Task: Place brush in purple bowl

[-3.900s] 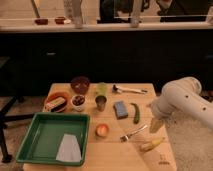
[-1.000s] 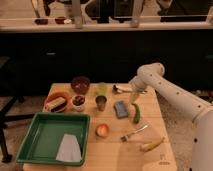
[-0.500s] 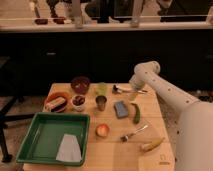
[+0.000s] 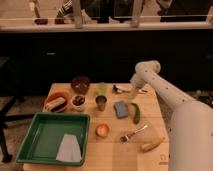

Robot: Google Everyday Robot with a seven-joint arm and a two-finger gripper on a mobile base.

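Note:
The brush [image 4: 121,90] lies on the far side of the wooden table [image 4: 112,157], dark head to the left and whitish handle running right. My gripper [image 4: 132,92] hangs open right over the handle, at the end of the white arm [image 4: 165,92] that reaches in from the right. Whether it touches the brush I cannot tell. The purple bowl [image 4: 80,84] stands at the back left of the table, well to the left of the gripper.
A green cup [image 4: 102,88] and a metal cup [image 4: 101,103] stand between bowl and brush. Nearby are an orange bowl [image 4: 56,101], a small white bowl [image 4: 78,102], a blue sponge [image 4: 120,108], a green vegetable [image 4: 136,112], a fork [image 4: 132,134] and a green tray [image 4: 35,145].
The arm has swung from the table's right side to the back and come down over the brush. The objects on the table have not moved.

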